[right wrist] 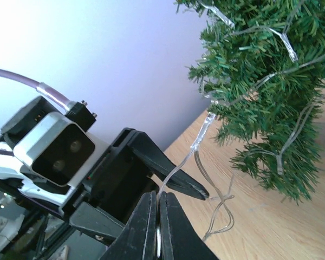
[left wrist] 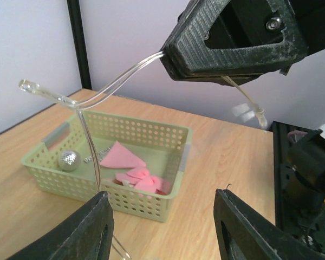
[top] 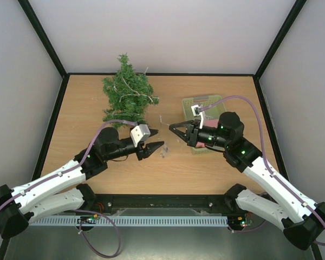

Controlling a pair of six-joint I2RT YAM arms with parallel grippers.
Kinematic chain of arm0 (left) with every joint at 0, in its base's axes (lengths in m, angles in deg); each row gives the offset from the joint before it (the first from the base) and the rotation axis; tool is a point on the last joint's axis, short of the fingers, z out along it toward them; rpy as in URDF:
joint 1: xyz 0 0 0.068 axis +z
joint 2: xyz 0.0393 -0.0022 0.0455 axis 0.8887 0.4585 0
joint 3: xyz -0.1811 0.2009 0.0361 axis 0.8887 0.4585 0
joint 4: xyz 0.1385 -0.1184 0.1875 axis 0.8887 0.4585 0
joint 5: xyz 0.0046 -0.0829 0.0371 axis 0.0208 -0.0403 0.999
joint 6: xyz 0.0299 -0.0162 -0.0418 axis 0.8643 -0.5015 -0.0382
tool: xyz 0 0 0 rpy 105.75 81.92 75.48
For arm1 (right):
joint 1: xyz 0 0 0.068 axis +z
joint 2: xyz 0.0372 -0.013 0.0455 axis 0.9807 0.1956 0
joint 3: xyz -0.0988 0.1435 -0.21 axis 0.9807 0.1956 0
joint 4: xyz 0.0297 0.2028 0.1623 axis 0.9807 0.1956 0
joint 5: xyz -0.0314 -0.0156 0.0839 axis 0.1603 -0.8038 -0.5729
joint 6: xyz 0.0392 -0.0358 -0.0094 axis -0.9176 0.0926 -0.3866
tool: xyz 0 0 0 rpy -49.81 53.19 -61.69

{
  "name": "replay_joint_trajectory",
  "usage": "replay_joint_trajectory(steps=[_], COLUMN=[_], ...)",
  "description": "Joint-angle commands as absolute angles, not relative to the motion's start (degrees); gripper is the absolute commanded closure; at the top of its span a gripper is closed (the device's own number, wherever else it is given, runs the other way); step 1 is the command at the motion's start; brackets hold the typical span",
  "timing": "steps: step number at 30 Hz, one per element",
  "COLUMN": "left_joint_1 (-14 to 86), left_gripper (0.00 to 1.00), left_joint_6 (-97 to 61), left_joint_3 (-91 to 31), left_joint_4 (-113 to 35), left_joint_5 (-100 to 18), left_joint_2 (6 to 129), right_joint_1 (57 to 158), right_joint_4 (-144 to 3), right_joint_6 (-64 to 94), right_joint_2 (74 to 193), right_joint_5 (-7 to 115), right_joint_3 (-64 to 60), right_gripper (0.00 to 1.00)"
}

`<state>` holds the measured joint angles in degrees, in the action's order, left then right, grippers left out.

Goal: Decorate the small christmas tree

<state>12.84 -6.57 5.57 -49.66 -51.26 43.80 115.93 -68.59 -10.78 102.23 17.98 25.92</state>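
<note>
The right gripper [right wrist: 159, 206] has its fingers pressed together on the clear light string [left wrist: 89, 130]. The left gripper [left wrist: 162, 219] faces it with fingers apart, and the wire passes beside one of them. The small christmas tree [top: 127, 97] stands far left on the table and already carries some of the lights. I judge the draping is in hand; next, the loose wire must go to the branches.

The light string [top: 163, 153] seems thin but traceable.

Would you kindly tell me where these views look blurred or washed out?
Top external: evenly lit, sharp, soft shadows on the table. Left wrist: the basket is crisp, one bulb of the light string smears. Right wrist: the wall glares white at upper left.
</note>
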Motion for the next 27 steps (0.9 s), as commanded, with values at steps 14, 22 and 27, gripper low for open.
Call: replay_joint_trajectory(steps=[14, 22, 27], left_joint_1=[12.0, 10.8, 9.4], left_gripper=[0.49, 0.48, 0.51], left_joint_6=[-1.9, -2.8, -3.0], left_joint_3=[7.1, 4.6, 3.7], left_joint_4=[-59.5, -58.4, -57.4], left_joint_5=[-59.1, -62.3, -58.8], left_joint_2=[47.1, 51.4, 54.2], right_joint_1=[116.9, 116.9, 116.9], right_joint_4=[-81.2, -82.7, -84.8], right_joint_6=[-20.1, -20.9, -22.6], right_joint_2=[102.6, 103.4, 103.6], right_joint_5=[19.2, 19.0, 19.1], right_joint_3=[30.4, 30.0, 30.5], right_gripper=[0.98, 0.98, 0.98])
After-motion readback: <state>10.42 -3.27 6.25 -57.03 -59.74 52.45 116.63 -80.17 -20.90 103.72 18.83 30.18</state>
